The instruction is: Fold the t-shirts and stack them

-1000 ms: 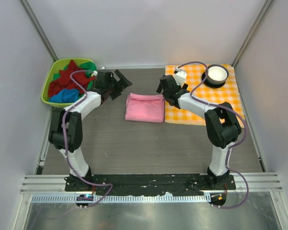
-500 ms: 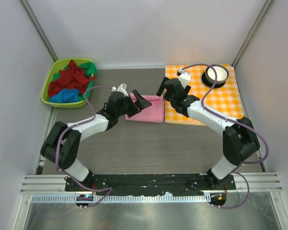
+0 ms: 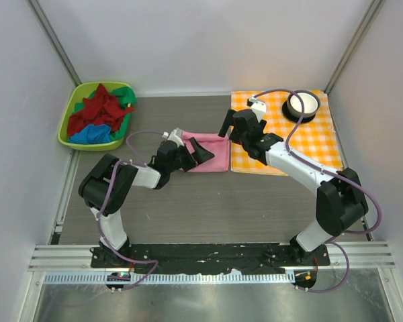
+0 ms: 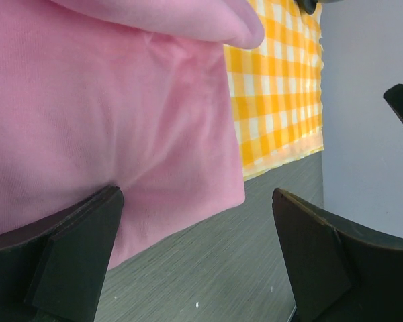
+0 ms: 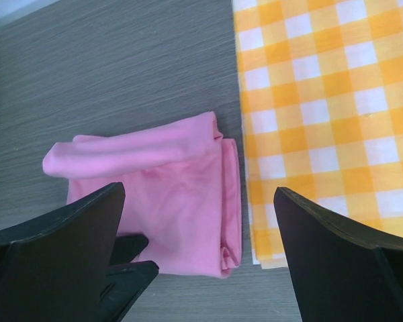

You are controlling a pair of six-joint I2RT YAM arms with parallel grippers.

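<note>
A folded light pink t-shirt (image 3: pixel 215 154) (image 4: pixel 121 121) (image 5: pixel 181 194) lies mid-table, its right edge next to the checked cloth. My left gripper (image 3: pixel 201 151) (image 4: pixel 196 196) is open and low over the shirt's near edge, one finger above the cloth, the other over bare table, holding nothing. My right gripper (image 3: pixel 228 127) (image 5: pixel 199 191) hovers open above the shirt's far right side, also holding nothing. Dark red (image 3: pixel 102 107), green (image 3: pixel 125 94) and bright blue (image 3: pixel 91 135) t-shirts lie crumpled in the basket.
A lime green basket (image 3: pixel 68 111) stands at the back left. An orange-and-white checked cloth (image 3: pixel 302 144) (image 4: pixel 275 87) (image 5: pixel 322 100) covers the back right, with a white bowl (image 3: pixel 303 102) on a dark coaster at its far edge. Walls close in both sides.
My left arm swung from beside the basket down to the pink shirt's near edge. The right gripper shifted slightly, staying above the shirt's right side. Both stayed open.
</note>
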